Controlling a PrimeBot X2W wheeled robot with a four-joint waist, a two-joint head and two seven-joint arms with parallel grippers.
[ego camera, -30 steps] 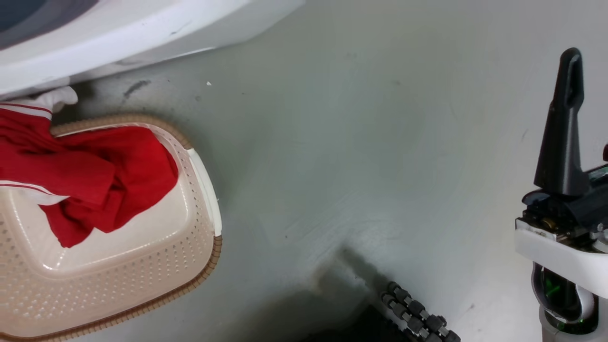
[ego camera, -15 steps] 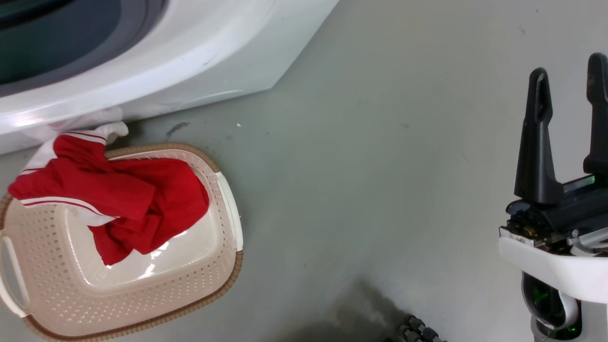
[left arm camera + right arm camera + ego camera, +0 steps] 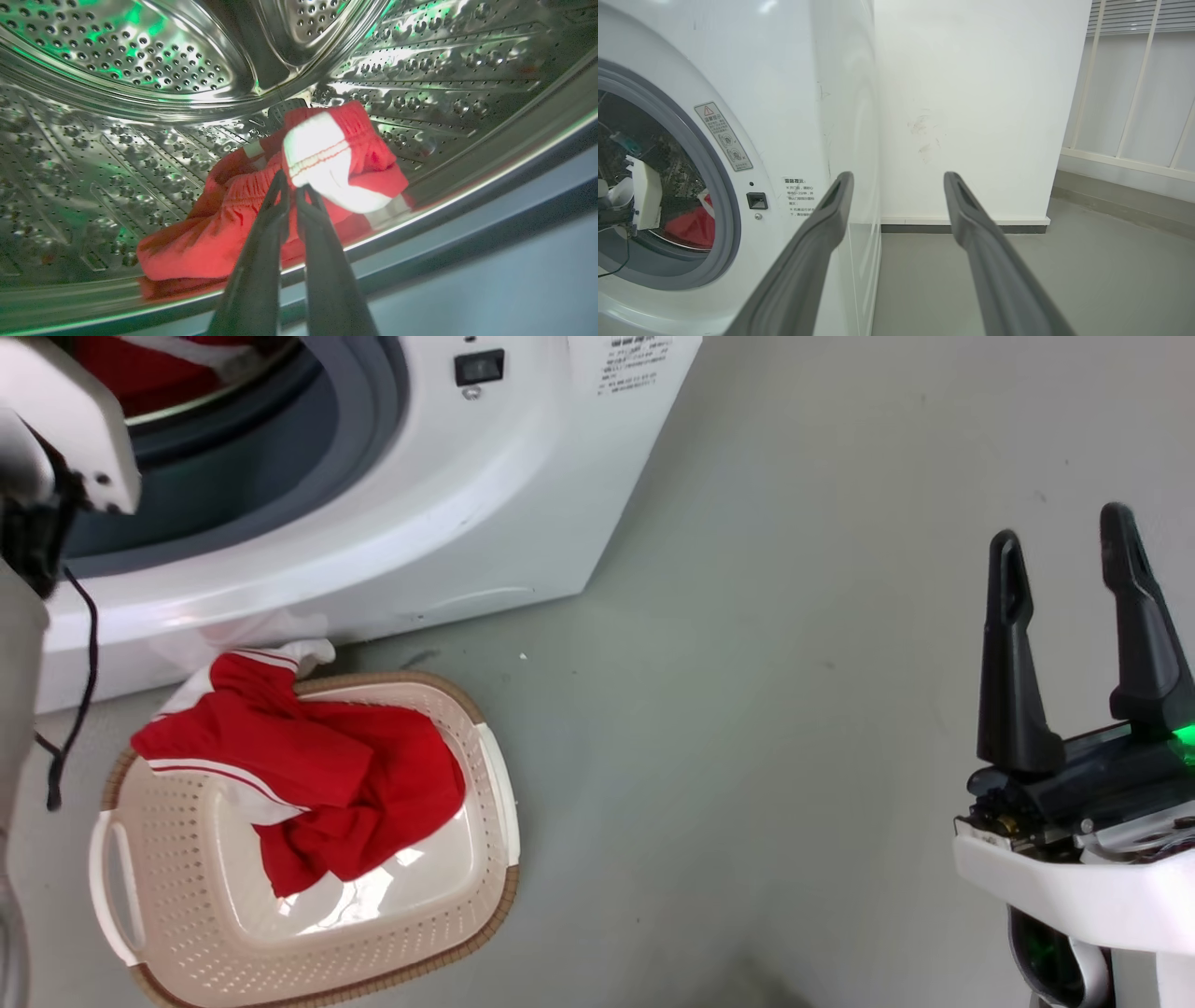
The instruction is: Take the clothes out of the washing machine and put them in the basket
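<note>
Inside the washing machine's (image 3: 485, 495) shiny perforated drum (image 3: 140, 60) lies a red garment (image 3: 210, 238) with a white waistband. My left gripper (image 3: 292, 183) is shut with its tips pinching that bunched fabric. The left wrist's white housing (image 3: 65, 420) reaches into the porthole, where red cloth (image 3: 131, 364) shows. On the floor in front stands the cream basket (image 3: 187, 896), and more red clothes (image 3: 355, 775) with white stripes lie in it, draped over its far rim. My right gripper (image 3: 1060, 527) hovers open and holds nothing, far right of the basket.
The grey floor (image 3: 747, 756) stretches between basket and right arm. In the right wrist view the machine's front (image 3: 784, 93) stands to the left of the open right gripper (image 3: 899, 176), with a white wall (image 3: 980, 116) and baseboard behind.
The head camera has tilted up, so the porthole and my left wrist have come into view and the basket sits lower. The clothes in the basket lie unchanged.
</note>
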